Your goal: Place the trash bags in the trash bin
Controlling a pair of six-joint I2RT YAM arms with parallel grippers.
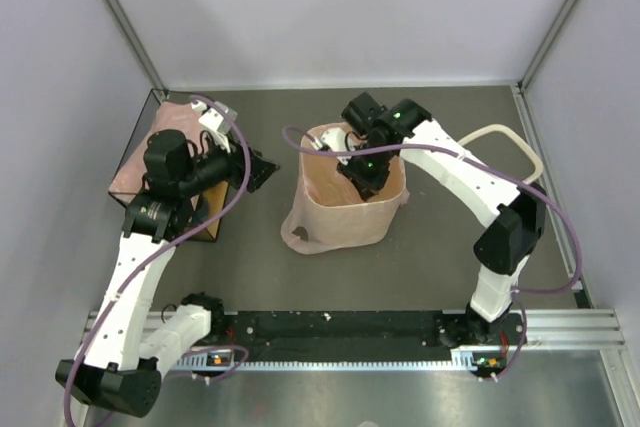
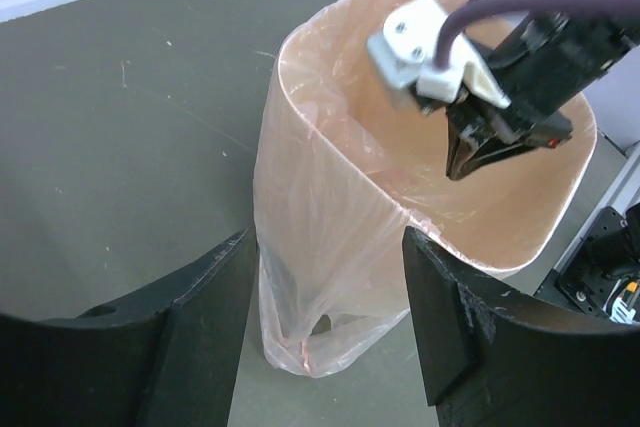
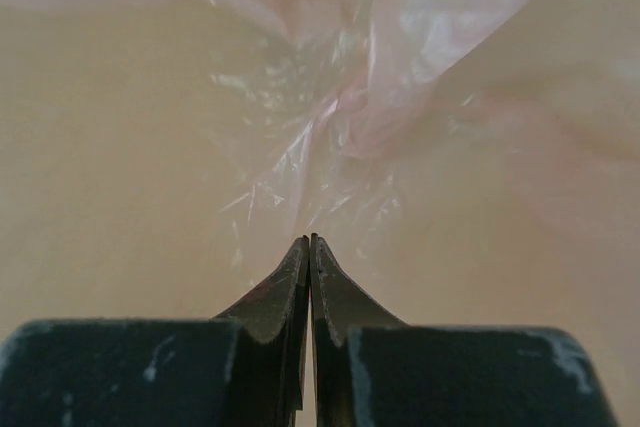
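The cream trash bin [image 2: 545,197] stands mid-table. A pale pink trash bag [image 2: 320,217] is pulled over its rim and hangs down the outer left wall to the table. From above the same bag [image 1: 335,222] cloaks the bin [image 1: 392,187]. My right gripper [image 1: 368,182] reaches down inside the bin, jaws shut, tips [image 3: 310,239] against crinkled film [image 3: 330,117]. I cannot tell whether film is pinched. My left gripper [image 2: 328,247] is open and holds nothing, left of the bin and facing it [image 1: 262,172]. A folded pink stack of bags [image 1: 145,152] lies behind it.
A dark wire-framed box with an orange-brown side [image 1: 212,225] sits under the left arm and holds the pink stack. A cream loop-shaped piece [image 1: 522,152] lies at the right, behind the right arm. Grey walls close in the table on three sides.
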